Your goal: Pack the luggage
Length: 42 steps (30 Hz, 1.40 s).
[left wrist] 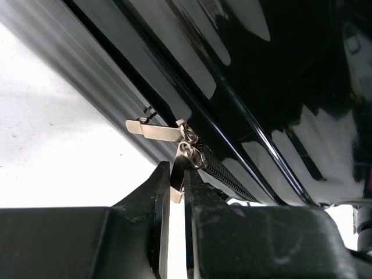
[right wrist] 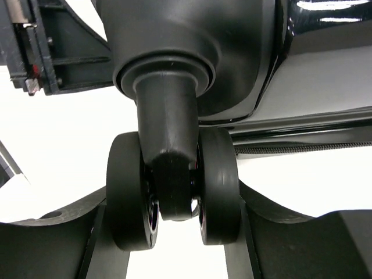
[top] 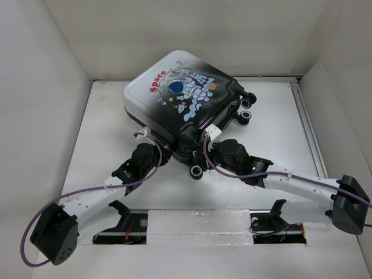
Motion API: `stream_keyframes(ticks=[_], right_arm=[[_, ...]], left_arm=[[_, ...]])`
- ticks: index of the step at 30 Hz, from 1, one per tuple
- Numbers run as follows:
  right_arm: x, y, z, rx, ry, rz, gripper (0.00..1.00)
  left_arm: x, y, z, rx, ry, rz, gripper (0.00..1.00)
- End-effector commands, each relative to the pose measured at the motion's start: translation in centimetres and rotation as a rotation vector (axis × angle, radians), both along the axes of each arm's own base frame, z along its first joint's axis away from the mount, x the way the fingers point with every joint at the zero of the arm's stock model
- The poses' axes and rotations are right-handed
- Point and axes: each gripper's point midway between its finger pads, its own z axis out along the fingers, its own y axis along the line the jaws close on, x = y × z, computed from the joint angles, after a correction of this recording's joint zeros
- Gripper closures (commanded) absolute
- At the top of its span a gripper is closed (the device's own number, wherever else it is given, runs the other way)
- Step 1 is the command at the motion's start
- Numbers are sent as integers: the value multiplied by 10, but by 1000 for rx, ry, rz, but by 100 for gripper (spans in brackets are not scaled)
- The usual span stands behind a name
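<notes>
One suitcase [top: 180, 99], two end effectors [left wrist: 176, 185] [right wrist: 174, 229]

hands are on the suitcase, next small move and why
Probably the left hand should let go of the thin silver zip tab it pinches on the black-and-white astronaut-print hard-shell suitcase, since the right hand clamps a black twin caster wheel, bracing it.

**Backdrop: white table in a white box**

You've got a white table [top: 104, 133] closed in on three sides. The back wall [top: 192, 29], left wall [top: 35, 116] and right wall [top: 349, 99] are all plain white matte panels that meet the table at straight seams. A metal rail [top: 306, 125] runs front to back along the table's right edge, just beside the right wall. At the near edge a dark slot [top: 113, 237] has a pale strip [top: 197, 225] laid across its middle. Light is even and diffuse, with soft shadows. In both wrist views the table looks bright, nearly washed out.
</notes>
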Motion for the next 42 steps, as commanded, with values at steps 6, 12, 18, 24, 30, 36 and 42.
stream_keyframes(ticks=[6,12,18,24,30,36,42], right_arm=[[-5,-17,39,71,-58,-27,100],[-9,-9,44,83,-55,6,96],[-12,-4,56,98,-58,13,79],[-27,-3,71,96,-53,50,0],[-42,-27,134,144,-142,59,0],[-43,-74,197,206,-265,-48,0],[-59,-142,220,302,-303,-186,0]], left_arm=[[20,112,-23,292,54,515,100],[20,111,31,89,-59,578,57],[14,101,109,-90,-261,487,26],[7,86,138,-120,-321,375,16],[4,52,170,-187,-426,185,0],[-10,17,203,-216,-529,-50,0],[-40,-7,212,-300,-622,-252,0]])
